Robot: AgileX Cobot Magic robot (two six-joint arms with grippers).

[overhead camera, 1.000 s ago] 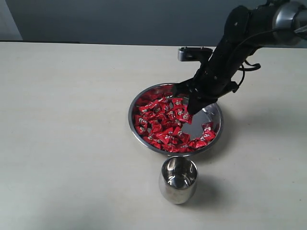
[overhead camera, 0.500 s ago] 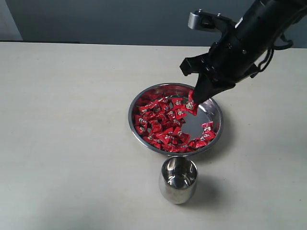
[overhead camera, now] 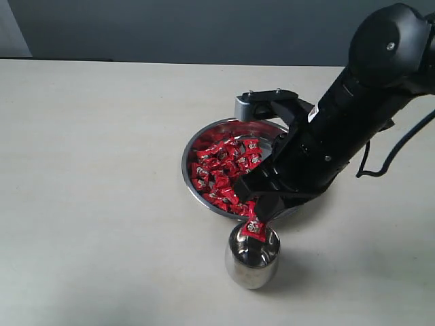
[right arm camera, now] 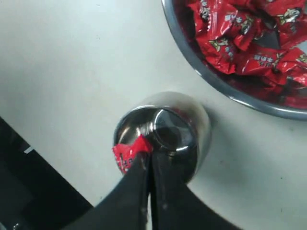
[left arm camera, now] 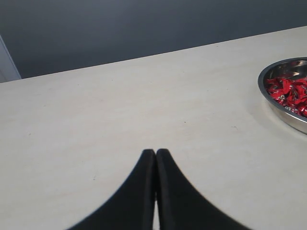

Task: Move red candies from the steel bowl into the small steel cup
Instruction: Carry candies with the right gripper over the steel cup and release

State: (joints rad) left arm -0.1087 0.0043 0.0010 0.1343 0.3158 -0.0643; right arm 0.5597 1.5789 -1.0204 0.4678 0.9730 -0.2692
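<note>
Red and steel together: clamps one candy (overhead camera: pixel 254 227) tight between the right fingers (overhead camera: pixel 268 204), right at the mouth of the small steel cup (overhead camera: pixel 252 265), which stands on the desk (overhead camera: pixel 102 170) just beside the steel bowl (overhead camera: pixel 187 170) heaped with red candies (overhead camera: pixel 221 170). Hangs over the cup now, not above the bowl's far side as half a second earlier, with the same pinch. Presses the left fingers (left arm camera: pixel 146 165) together on nothing, well above the desk.

A pale beige table (overhead camera: pixel 102 204) fills most of the view, its matte top plain and evenly lit. Behind its far edge stands a dark grey-blue wall (overhead camera: pixel 170 27), with a whitish strip (overhead camera: pixel 12 27) at one corner.
</note>
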